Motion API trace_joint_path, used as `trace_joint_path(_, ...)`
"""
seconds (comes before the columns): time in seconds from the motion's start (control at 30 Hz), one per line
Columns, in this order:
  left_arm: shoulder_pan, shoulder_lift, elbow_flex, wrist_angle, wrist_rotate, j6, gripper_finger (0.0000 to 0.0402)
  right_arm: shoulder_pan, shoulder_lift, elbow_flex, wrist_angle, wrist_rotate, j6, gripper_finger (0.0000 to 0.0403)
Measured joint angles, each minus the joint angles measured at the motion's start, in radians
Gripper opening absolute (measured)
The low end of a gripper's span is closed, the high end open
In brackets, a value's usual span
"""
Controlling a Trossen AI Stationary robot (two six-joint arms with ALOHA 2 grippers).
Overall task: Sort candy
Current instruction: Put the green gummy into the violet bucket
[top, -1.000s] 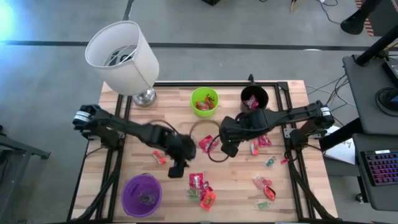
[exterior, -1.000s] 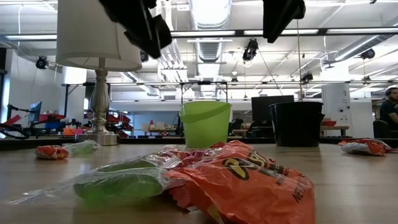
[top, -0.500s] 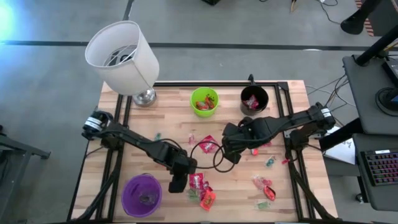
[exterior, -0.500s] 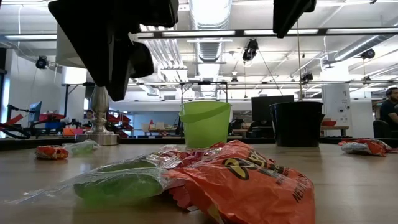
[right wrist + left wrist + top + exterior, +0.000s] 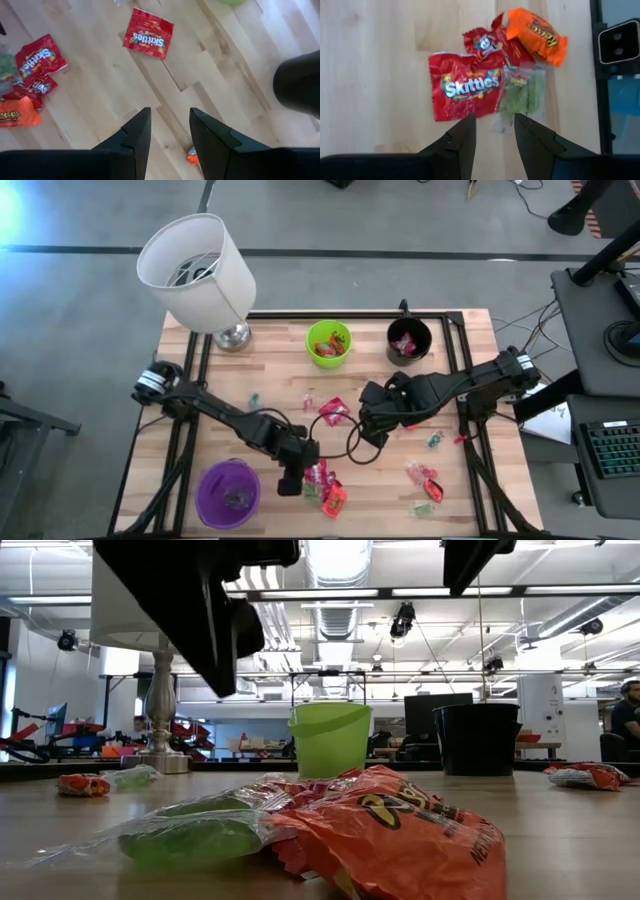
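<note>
The left pincer [image 5: 494, 131], fingers apart and holding nothing, hangs over a red Skittles packet [image 5: 466, 92] that lies against a green sweet bag [image 5: 520, 96] and an orange Reese's packet [image 5: 536, 36], just beside the purple cup [image 5: 228, 492]. The right pincer [image 5: 170, 127], also parted and empty, hangs farther from that cup, near another Skittles packet [image 5: 148, 33] on the wooden table [image 5: 270, 385].
</note>
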Motion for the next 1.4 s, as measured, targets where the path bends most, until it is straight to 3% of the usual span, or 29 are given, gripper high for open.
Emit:
trace_joint_path(0.37,-0.049,0.061,0.000,0.066,0.004,0.001,0.0116,0.005,-0.015,0.031,-0.212,0.008,0.081,0.0128)
trace_joint_path(1.4,-0.054,0.225,0.013,0.157,0.045,-0.009,0.0105,0.031,-0.032,0.030,-0.205,0.008,0.094,0.0128)
